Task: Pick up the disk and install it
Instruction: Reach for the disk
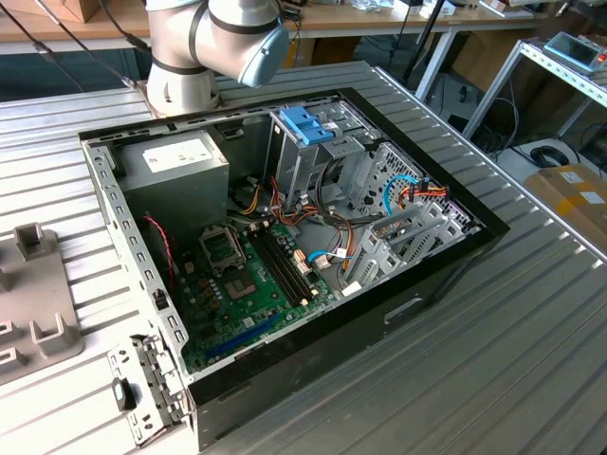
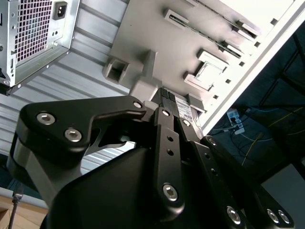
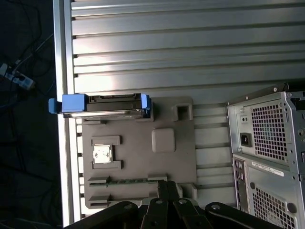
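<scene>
The disk [image 3: 102, 105], dark metal framed by light-blue rails, stands on edge at one end of a grey fixture plate [image 3: 138, 162] in the first wrist view. My gripper [image 3: 167, 185] hangs above the plate between its ends, not far to the side of the disk. Its black fingers are closed together with nothing between them. In the second wrist view the gripper [image 2: 167, 98] and its black linkage cover much of the plate [image 2: 157, 38].
An open computer case [image 1: 285, 237] lies on the ribbed metal table [image 1: 493, 360], with a silver drive cage and blue latch [image 1: 305, 123] and a power-supply box [image 1: 175, 156] inside. The fixture plate [image 1: 28, 303] lies at the exterior view's left. The case's rear [image 3: 267, 152] stands beside the plate.
</scene>
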Available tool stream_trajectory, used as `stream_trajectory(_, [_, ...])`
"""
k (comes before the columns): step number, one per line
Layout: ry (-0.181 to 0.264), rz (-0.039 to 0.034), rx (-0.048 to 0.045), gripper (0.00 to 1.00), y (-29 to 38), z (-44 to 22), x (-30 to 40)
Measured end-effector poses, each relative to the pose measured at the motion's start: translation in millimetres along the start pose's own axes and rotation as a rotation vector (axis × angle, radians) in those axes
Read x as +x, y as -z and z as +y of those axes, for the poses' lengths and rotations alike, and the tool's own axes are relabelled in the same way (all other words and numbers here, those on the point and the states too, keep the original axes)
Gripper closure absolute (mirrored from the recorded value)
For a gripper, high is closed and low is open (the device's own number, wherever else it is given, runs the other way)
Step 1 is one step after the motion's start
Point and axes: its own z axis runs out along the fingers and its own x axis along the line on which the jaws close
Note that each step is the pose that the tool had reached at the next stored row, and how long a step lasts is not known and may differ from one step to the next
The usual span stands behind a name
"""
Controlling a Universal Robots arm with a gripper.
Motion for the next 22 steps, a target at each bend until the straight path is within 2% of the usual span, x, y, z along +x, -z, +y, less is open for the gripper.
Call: stream_trajectory(22, [0.0, 0.0, 0.0, 0.9, 0.1, -0.8, 10.3])
